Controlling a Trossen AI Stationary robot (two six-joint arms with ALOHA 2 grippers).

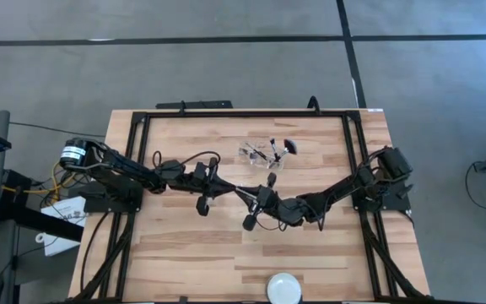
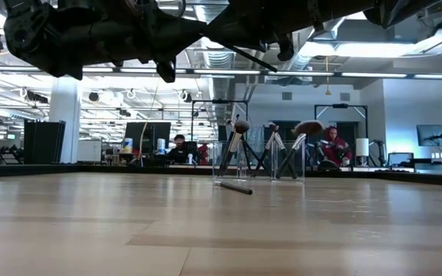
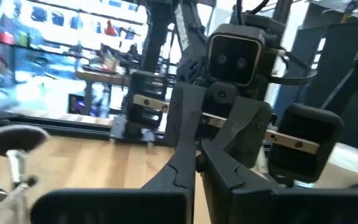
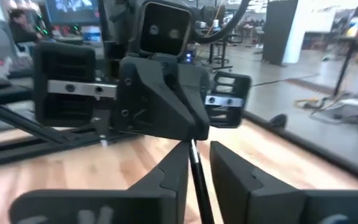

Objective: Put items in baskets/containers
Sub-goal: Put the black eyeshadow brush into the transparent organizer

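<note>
Both arms are meeting mid-counter [image 1: 184,245], claws facing each other, raised off the surface per the low view. A slim dark-handled brush [image 1: 245,193] is bridging them in what looks like a handoff.

Right claw [image 1: 267,199]: fingers are opening around the thin black handle between them, clear in the right wrist view [image 4: 196,168]. Left claw [image 1: 211,180]: fingers are sitting close together with only a narrow gap in the left wrist view; can't tell whether they're gripping the other end or have let go.

Key relation: the brush's long axis is running roughly left-right, slightly diagonal, from left claw to right claw. The clear container [image 1: 262,155] is lying farther back on the counter, just far of the right claw, so the right arm is the nearer one for the drop. My read: the brush will need tipping toward upright to go in handle-first.

The container is see-through plastic, mostly glints, and is already holding several brushes upright or leaning, soft tufted heads up [image 2: 240,126]. One more brush [image 2: 235,188] is lying flat on the wood just near of the container.

The counter is pale wood planks, smooth. A white round disc [image 1: 283,288] is sitting at the near edge, not involved.
</note>
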